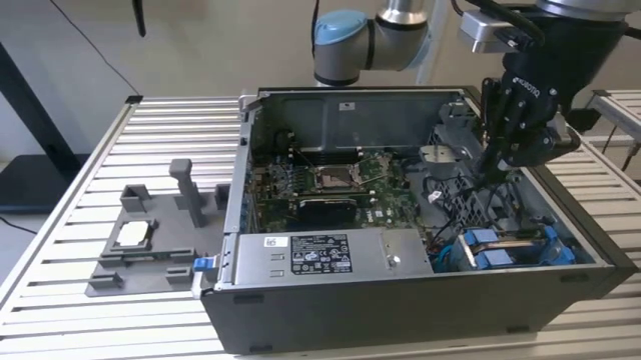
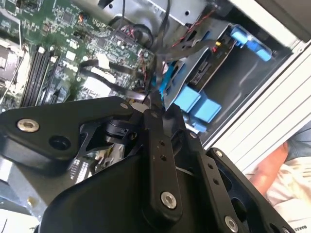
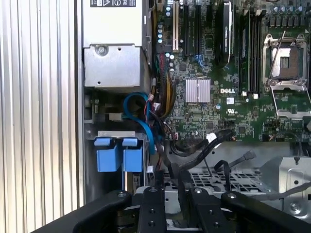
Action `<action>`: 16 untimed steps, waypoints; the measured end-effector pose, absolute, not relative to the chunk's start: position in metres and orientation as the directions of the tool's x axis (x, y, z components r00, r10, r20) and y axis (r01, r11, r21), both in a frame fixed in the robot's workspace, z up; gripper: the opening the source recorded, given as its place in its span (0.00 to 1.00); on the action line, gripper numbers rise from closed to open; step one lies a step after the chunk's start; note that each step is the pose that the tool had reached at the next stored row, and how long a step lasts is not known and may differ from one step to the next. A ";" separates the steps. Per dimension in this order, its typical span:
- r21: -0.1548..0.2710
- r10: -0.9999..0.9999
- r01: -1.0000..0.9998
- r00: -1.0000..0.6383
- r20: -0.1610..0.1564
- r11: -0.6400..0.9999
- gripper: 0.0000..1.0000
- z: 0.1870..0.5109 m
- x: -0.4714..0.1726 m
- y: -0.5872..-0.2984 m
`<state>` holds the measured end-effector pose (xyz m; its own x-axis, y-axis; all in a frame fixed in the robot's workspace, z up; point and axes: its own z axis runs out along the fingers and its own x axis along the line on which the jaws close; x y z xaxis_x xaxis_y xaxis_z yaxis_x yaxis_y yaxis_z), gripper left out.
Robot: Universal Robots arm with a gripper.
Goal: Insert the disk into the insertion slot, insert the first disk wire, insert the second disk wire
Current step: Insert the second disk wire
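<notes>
The disk sits in the insertion slot point(image 1: 557, 241) at the case's corner on the exterior view's right. Its blue carrier tabs point(image 1: 491, 255) point(image 3: 119, 154) point(image 2: 200, 106) stick out of the grey bay. My gripper point(image 1: 491, 178) reaches down into the case just behind that bay, among the cables. In the second wrist view my gripper point(image 2: 154, 99) has its fingers drawn together, with a black wire point(image 2: 162, 77) at their tips. In the first wrist view a blue wire point(image 3: 141, 121) loops from beside the tabs toward my gripper point(image 3: 171, 180). Black wires point(image 3: 214, 141) lie close by.
The open computer case lies on a slatted metal table point(image 1: 60, 300). A silver box with a white sticker point(image 1: 320, 255) fills its front and the motherboard point(image 1: 331, 184) its middle. A grey fixture point(image 1: 140, 247) stands on the exterior view's left. A person's hand point(image 2: 272, 167) shows beyond the case wall.
</notes>
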<state>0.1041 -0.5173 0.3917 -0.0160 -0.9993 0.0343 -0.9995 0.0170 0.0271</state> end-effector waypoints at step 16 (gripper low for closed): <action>-0.121 -0.997 -0.993 -0.025 0.077 0.016 0.27 0.386 0.069 -0.511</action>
